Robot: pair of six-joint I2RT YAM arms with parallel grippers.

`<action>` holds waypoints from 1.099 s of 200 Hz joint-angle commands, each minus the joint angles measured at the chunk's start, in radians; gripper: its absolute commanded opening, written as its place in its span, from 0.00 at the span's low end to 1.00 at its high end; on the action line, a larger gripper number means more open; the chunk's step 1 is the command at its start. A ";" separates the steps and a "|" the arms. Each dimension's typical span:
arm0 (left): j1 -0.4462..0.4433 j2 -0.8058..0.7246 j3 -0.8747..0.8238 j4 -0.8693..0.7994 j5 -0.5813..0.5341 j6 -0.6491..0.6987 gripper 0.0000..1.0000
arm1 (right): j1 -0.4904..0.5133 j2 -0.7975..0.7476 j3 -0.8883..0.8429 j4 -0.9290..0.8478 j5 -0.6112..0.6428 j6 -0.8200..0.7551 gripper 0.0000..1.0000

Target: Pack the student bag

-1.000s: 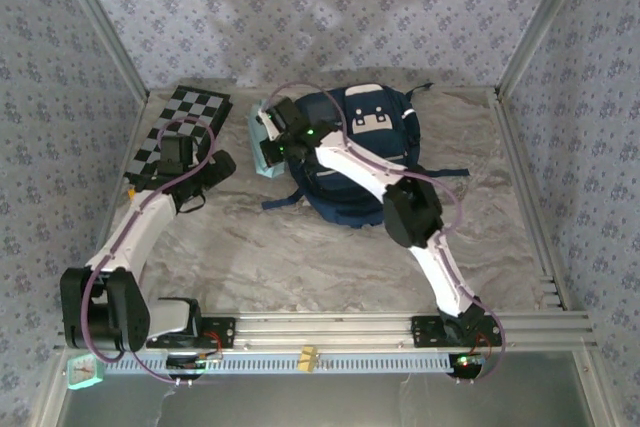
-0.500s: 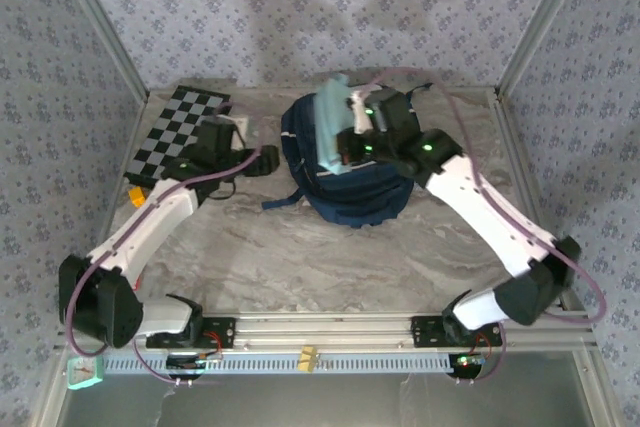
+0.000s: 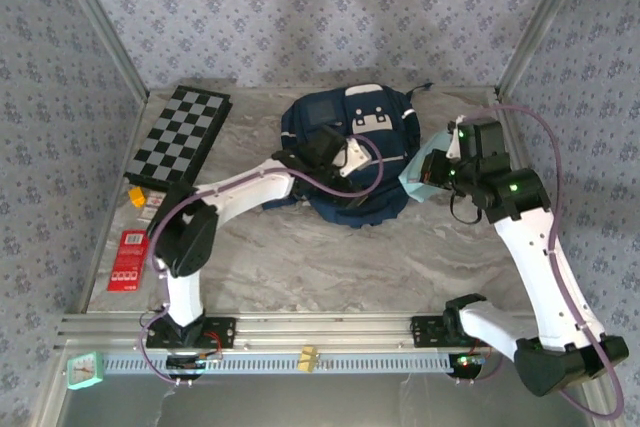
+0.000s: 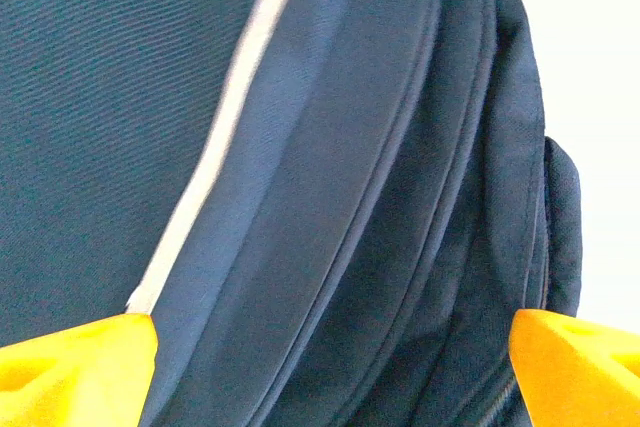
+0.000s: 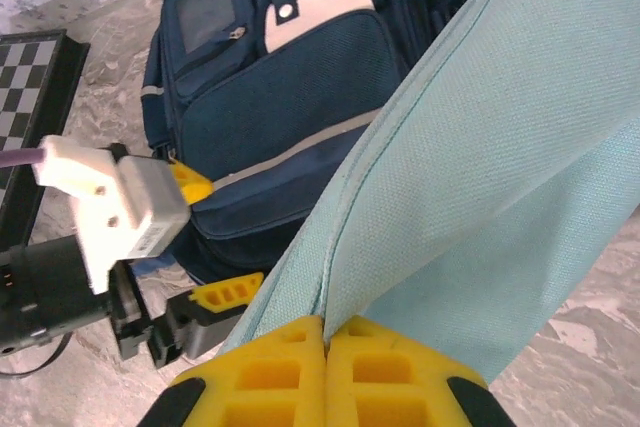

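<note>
Teal pouch [image 5: 480, 197] hung pinched in the right gripper [image 5: 325, 332]; the left gripper [image 4: 330, 372] gaped wide against the bag [image 4: 350, 147].

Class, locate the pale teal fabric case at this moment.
The teal case is pinched in the right gripper, just right of the student bag in the top view.

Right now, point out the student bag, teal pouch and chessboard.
student bag [image 3: 385, 162], top external view, navy side fabric.
teal pouch [image 5: 480, 177], right wrist view, mid fabric.
chessboard [image 3: 185, 137], top external view, centre squares.
</note>
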 commanded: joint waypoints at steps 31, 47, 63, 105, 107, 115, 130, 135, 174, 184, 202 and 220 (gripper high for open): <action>0.001 0.141 0.156 -0.049 -0.126 0.147 0.89 | -0.066 -0.030 -0.049 0.001 -0.088 0.018 0.00; 0.021 0.169 0.184 -0.044 -0.121 0.147 0.85 | -0.076 -0.032 -0.059 0.011 -0.101 0.018 0.00; 0.037 0.197 0.201 -0.034 -0.136 0.158 0.77 | -0.086 -0.031 -0.064 0.014 -0.110 0.017 0.00; 0.060 0.198 0.234 -0.020 -0.143 0.161 0.33 | -0.107 -0.035 -0.062 -0.007 -0.120 -0.004 0.00; 0.061 0.196 0.237 -0.019 -0.143 0.161 0.30 | -0.109 -0.035 -0.062 -0.009 -0.121 -0.006 0.00; 0.062 0.187 0.241 -0.015 -0.141 0.160 0.19 | -0.113 -0.033 -0.056 -0.017 -0.125 -0.015 0.00; 0.063 0.160 0.271 -0.041 -0.149 0.146 0.00 | -0.116 -0.031 -0.042 -0.034 -0.134 -0.030 0.00; 0.064 0.146 0.287 -0.059 -0.148 0.131 0.00 | -0.115 -0.029 -0.035 -0.040 -0.136 -0.041 0.00; 0.076 0.024 0.426 -0.133 -0.199 -0.029 0.00 | -0.088 -0.032 -0.002 -0.102 -0.221 -0.121 0.00; 0.086 0.018 0.475 -0.164 -0.205 -0.076 0.00 | -0.067 -0.032 -0.005 -0.098 -0.248 -0.132 0.00; 0.099 0.037 0.606 -0.238 -0.225 -0.145 0.00 | -0.006 -0.018 -0.014 -0.070 -0.296 -0.143 0.00; 0.101 0.065 0.703 -0.310 -0.239 -0.177 0.00 | 0.079 0.021 -0.016 0.008 -0.327 -0.143 0.00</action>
